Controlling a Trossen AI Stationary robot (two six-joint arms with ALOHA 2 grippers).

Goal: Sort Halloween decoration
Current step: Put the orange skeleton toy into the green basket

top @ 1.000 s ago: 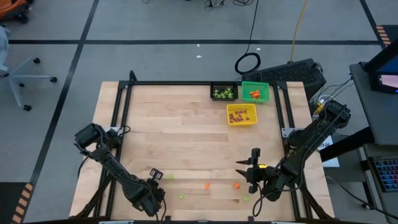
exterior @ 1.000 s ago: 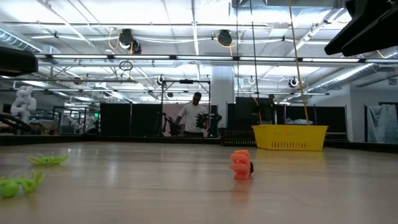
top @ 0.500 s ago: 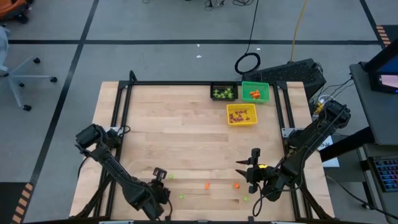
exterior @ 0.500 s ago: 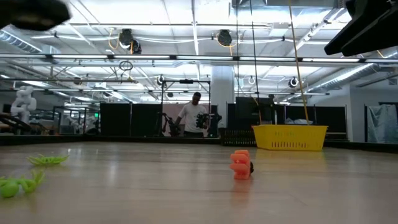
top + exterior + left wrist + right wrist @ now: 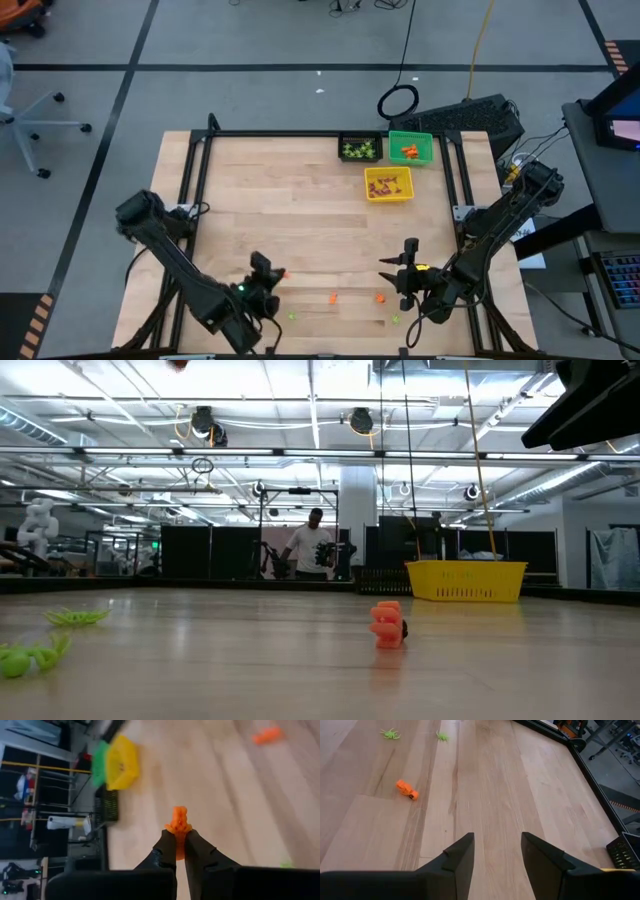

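The Halloween decoration is small trinkets. My left gripper (image 5: 275,272) is shut on an orange one (image 5: 179,820) above the table's near left part. Two more orange trinkets (image 5: 332,297) (image 5: 380,297) and three light-green ones (image 5: 292,315) (image 5: 395,319) lie on the wood near the front edge. My right gripper (image 5: 405,270) stands open above the near right part, its fingers (image 5: 460,857) empty. The right wrist view shows an orange trinket (image 5: 407,790) and green ones (image 5: 390,733) lying ahead of it. My left gripper pinches the orange trinket's near end (image 5: 178,836) between its two fingertips (image 5: 167,847). The rest of the trinket sticks out past the tips. The fingers slant downward toward the table's far right. The trinket is lifted clear of the wood.
A black bin (image 5: 360,148), a green bin (image 5: 411,147) and a yellow bin (image 5: 389,184) with sorted trinkets stand at the far right. A black frame (image 5: 190,170) borders the table. In the low view a person (image 5: 315,545) stands far behind the table.
My left gripper has risen from the table and tipped from pointing down to slanting forward, carrying the orange trinket up and a little toward the right. In the low view it has climbed out of the top of the picture.
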